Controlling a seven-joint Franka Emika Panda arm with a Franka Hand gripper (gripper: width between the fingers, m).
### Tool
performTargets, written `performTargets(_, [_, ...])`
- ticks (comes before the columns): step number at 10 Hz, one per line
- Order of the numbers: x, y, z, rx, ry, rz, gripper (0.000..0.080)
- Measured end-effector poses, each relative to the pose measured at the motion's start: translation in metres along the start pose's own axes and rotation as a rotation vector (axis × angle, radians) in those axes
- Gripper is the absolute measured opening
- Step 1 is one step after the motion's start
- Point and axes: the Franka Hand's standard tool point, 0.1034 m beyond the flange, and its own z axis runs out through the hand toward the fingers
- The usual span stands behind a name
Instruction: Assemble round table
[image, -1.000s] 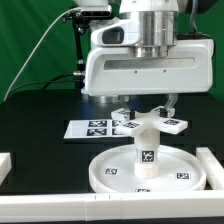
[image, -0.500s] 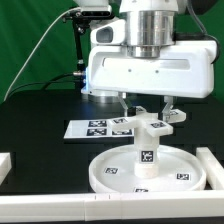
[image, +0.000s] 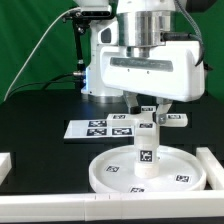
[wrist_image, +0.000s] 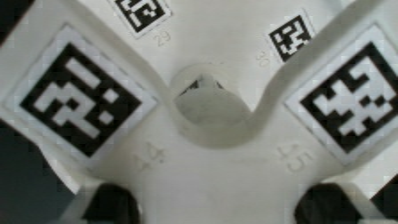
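The large round disc (image: 112, 172) lies flat on the black table near the front. The short cylindrical leg (image: 146, 150) stands upright in its central hub and shows a tag. The cross-shaped base (image: 166, 119) sits on top of the leg. My gripper (image: 146, 107) comes down from above and is shut on the base. In the wrist view the cross-shaped base (wrist_image: 196, 150) fills the picture with its tagged arms. My gripper (wrist_image: 222, 203) holds it there, with the dark fingertips (wrist_image: 112, 203) on either side of it.
The marker board (image: 98, 128) lies flat behind the disc. White straight rails lie at the exterior view's left (image: 5, 165) and right (image: 210, 165) edges. The robot's white body (image: 150, 70) hangs over the middle. A green curtain hangs behind.
The hand has turned about its vertical axis, and the cross-shaped base has turned with it on top of the leg. The disc and leg stay in place.
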Motion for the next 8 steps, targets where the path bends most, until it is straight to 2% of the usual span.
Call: performTargets(8, [-0.0009,-0.0011,0.0001,0.007,-0.011,0.541,0.0437])
